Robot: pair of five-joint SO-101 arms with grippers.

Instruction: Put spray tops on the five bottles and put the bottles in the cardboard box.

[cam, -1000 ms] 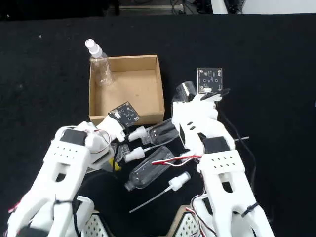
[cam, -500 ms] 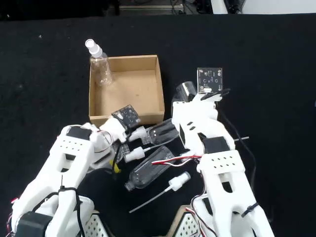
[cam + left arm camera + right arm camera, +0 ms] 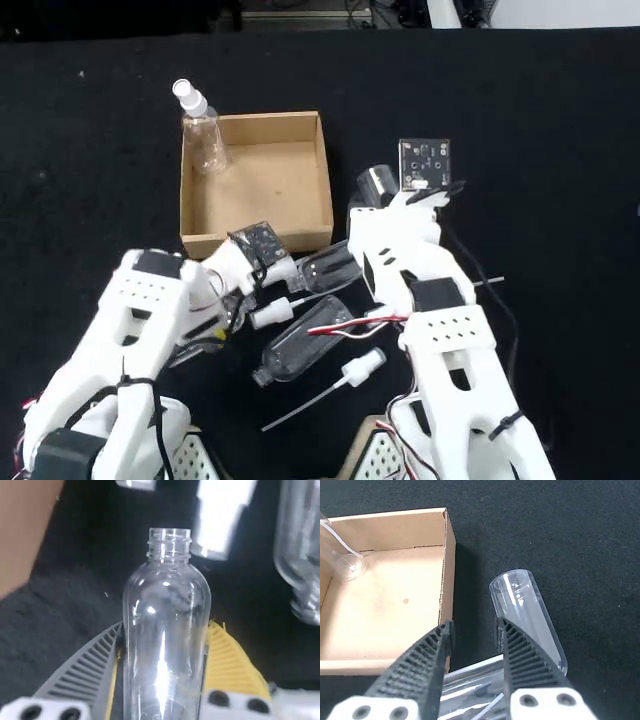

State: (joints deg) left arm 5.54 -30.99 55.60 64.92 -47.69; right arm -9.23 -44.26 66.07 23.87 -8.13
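Observation:
My left gripper (image 3: pixel 165 630) is shut on a clear uncapped bottle (image 3: pixel 165 645), whose open neck points at white spray tops (image 3: pixel 220 515). In the high view this gripper (image 3: pixel 237 303) sits just in front of the cardboard box (image 3: pixel 255 180). A capped bottle (image 3: pixel 200 130) stands in the box's far left corner. My right gripper (image 3: pixel 472 635) hovers slightly open by the box's right wall, beside a lying bottle (image 3: pixel 527 615). On the table lie a capped bottle (image 3: pixel 325 268), an uncapped bottle (image 3: pixel 300 345) and a loose spray top (image 3: pixel 355 370).
Another spray top (image 3: pixel 265 313) lies between the left gripper and the uncapped bottle. The loose spray top's thin tube (image 3: pixel 300 408) runs toward the arm bases. The black cloth (image 3: pixel 540 150) spreads to the far right. The box floor (image 3: pixel 385 605) is bare apart from the standing bottle.
The left arm has moved down a little, and its wrist has turned. The right arm has kept still.

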